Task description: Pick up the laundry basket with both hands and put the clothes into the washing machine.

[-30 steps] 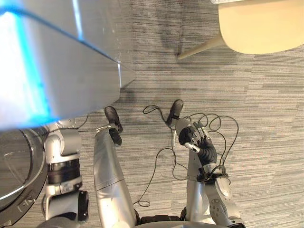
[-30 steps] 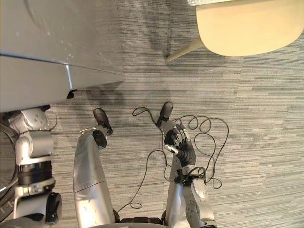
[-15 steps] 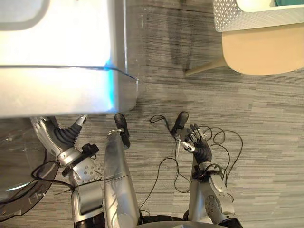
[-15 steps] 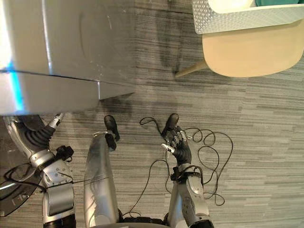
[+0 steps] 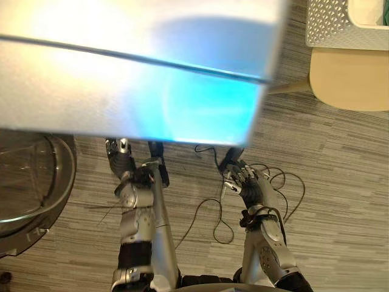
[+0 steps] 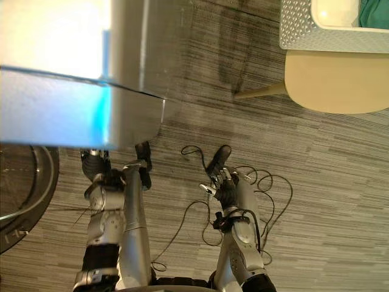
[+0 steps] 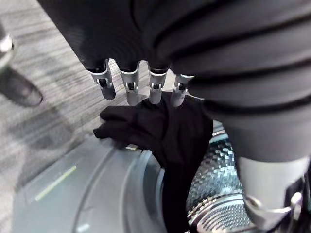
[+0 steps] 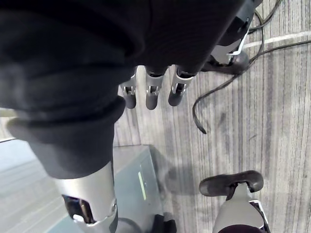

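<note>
The white perforated laundry basket [image 6: 316, 33] stands on a beige chair [image 6: 340, 82] at the far right, with a teal cloth [image 6: 375, 13] inside it. The silver washing machine [image 5: 121, 67] fills the upper left, and its round glass door [image 5: 30, 182] hangs open at the left. My left hand [image 5: 120, 163] is low beside the machine, fingers [image 7: 129, 90] straight and holding nothing. Past them a black cloth [image 7: 165, 131] lies over the rim of the metal drum [image 7: 216, 160]. My right hand [image 5: 248, 182] hangs open over the carpet, fingers [image 8: 150, 94] relaxed, far from the basket.
Grey striped carpet [image 6: 340, 182] stretches between me and the chair. One chair leg [image 6: 258, 92] slants out toward the machine's corner [image 6: 159, 115].
The camera has swung, bringing the basket further into view at the upper right. My left arm has come away from the washer door and in toward my body. The right hand has hardly moved.
</note>
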You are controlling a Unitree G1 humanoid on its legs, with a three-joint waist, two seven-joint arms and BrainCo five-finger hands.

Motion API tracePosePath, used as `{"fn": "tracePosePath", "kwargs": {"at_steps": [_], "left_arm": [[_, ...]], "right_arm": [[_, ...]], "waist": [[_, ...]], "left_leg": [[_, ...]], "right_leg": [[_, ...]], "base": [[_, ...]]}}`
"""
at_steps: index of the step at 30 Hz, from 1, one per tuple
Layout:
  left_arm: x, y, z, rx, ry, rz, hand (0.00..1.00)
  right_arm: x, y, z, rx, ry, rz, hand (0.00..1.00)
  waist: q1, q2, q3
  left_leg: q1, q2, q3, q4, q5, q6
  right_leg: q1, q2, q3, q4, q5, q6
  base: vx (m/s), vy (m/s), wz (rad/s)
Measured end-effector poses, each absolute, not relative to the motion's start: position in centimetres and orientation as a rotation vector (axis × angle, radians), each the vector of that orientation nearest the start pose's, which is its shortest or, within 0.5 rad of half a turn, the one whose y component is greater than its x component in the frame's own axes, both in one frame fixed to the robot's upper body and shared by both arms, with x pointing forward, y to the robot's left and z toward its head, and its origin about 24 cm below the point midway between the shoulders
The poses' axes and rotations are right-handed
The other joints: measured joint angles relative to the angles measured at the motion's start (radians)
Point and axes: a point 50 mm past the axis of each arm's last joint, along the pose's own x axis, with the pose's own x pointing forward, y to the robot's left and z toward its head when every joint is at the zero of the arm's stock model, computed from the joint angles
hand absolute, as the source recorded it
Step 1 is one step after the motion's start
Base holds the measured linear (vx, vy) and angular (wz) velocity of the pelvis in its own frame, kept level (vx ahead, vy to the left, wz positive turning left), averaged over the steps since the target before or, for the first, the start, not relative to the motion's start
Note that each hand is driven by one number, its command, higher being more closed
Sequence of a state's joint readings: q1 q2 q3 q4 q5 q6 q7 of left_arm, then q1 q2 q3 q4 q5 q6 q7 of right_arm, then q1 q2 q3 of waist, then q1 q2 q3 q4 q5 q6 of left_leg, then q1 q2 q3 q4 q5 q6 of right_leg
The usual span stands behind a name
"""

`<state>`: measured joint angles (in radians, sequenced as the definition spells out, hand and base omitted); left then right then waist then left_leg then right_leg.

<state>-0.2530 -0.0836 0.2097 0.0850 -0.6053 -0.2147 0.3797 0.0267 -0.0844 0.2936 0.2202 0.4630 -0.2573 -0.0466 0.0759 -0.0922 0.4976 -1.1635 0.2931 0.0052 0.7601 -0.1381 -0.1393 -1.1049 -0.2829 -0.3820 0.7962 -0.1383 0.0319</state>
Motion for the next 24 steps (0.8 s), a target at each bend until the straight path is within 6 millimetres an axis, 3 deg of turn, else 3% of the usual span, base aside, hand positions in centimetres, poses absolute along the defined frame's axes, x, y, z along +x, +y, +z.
{"fn": "tracePosePath", "kwargs": {"at_steps": [3,7,9,13,19,24], "left_arm": [[29.3,20.2,9.2,-0.812,-0.272,0.596,0.00],[28.2,23.4,7.4,-0.919,-0.258,0.800,0.00],[26.9,26.0,6.6,-1.026,-0.305,0.936,0.00],[25.4,28.2,5.8,-1.175,-0.372,1.059,0.00],[24.1,30.1,2.8,-1.385,-0.346,1.185,0.00],[25.2,29.3,3.5,-1.388,-0.326,1.087,0.00]], "right_arm": [[23.7,-10.9,0.4,0.376,0.061,0.120,0.00],[23.7,-11.0,0.5,0.390,0.056,0.111,0.00],[23.7,-11.1,0.6,0.411,0.051,0.101,0.00],[23.9,-11.7,0.8,0.422,0.026,0.081,0.00],[23.9,-12.5,0.8,0.438,0.023,0.066,0.00],[24.0,-13.5,1.1,0.436,0.008,0.056,0.00]], "waist": [[-0.012,-0.035,0.018],[-0.018,-0.041,0.021],[-0.018,-0.044,0.023],[-0.018,-0.049,0.025],[-0.026,-0.049,0.025],[-0.035,-0.049,0.025]], "left_leg": [[-0.012,-0.003,-0.010,-0.033,0.018,-0.008],[-0.018,-0.017,-0.022,-0.085,0.046,-0.012],[-0.018,-0.027,-0.029,-0.129,0.070,-0.017],[-0.009,-0.045,-0.034,-0.191,0.106,-0.020],[-0.007,-0.056,-0.055,-0.254,0.145,-0.027],[0.007,-0.069,-0.083,-0.306,0.182,-0.036]], "right_leg": [[-0.001,0.002,-0.021,-0.026,0.012,-0.018],[-0.001,-0.001,-0.046,-0.052,0.015,-0.022],[-0.001,-0.002,-0.063,-0.069,0.015,-0.023],[0.001,-0.017,-0.081,-0.083,0.015,-0.024],[0.008,-0.017,-0.113,-0.105,0.016,-0.022],[0.027,-0.027,-0.136,-0.105,0.014,-0.023]], "base": [[0.02,-0.043,0.09],[0.06,-0.054,0.19],[0.06,-0.043,0.22],[0.05,-0.049,0.24],[0.02,-0.054,0.13],[0.02,-0.058,0.20]]}}
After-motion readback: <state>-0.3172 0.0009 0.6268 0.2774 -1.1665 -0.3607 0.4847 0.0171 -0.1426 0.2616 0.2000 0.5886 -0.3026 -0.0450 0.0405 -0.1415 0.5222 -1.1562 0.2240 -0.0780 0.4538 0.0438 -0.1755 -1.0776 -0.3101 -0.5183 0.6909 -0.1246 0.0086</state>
